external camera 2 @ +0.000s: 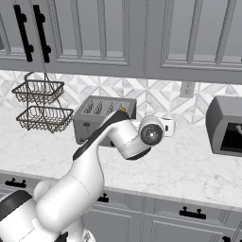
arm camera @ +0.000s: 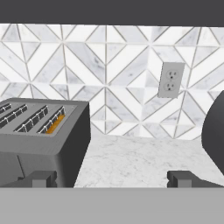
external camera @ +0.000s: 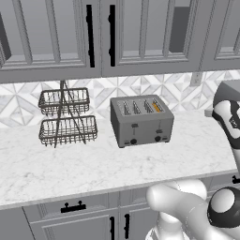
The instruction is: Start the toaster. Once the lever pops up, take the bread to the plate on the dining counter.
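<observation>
You had bare counter (external camera: 93,168) in front of the toaster (external camera: 142,121); the wire basket (external camera: 65,117) stood close by at its 9 o'clock, upper cabinets (external camera: 93,37) overhung, a dark appliance (external camera 2: 226,125) stood well apart at 3 o'clock.

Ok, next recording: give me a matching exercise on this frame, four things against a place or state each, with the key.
Things:
1. bread
2. wire basket
3. gripper
4. wall outlet

Places or states:
A. on the tiled backsplash
B. open, holding nothing
C. in the toaster's end slot
D. left of the toaster on the counter

Pairs: 1-C, 2-D, 3-B, 4-A
</observation>
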### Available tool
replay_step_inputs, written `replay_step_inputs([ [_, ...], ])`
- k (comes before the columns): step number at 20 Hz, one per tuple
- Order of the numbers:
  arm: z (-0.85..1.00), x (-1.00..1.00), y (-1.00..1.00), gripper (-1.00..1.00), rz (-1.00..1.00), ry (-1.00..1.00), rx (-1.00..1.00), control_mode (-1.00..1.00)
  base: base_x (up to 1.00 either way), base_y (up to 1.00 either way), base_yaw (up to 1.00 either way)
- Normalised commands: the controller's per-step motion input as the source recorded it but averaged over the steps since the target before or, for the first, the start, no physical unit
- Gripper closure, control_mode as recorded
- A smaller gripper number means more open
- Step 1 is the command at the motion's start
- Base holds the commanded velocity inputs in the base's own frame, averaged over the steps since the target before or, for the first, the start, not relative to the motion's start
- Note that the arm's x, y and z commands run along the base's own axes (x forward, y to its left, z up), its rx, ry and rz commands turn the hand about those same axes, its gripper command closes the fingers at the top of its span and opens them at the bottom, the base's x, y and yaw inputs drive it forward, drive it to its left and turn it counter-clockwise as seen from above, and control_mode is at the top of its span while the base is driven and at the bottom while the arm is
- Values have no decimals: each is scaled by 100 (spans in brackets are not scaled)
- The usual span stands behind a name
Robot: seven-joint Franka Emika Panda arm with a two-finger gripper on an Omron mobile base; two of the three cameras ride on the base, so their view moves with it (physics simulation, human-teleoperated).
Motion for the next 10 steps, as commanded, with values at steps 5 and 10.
replay_step_inputs([
  [5, 0, 0, 0, -100, 0, 0, 0, -100, 0, 0, 0],
  [10, 0, 0, 0, -100, 0, 0, 0, -100, 0, 0, 0],
])
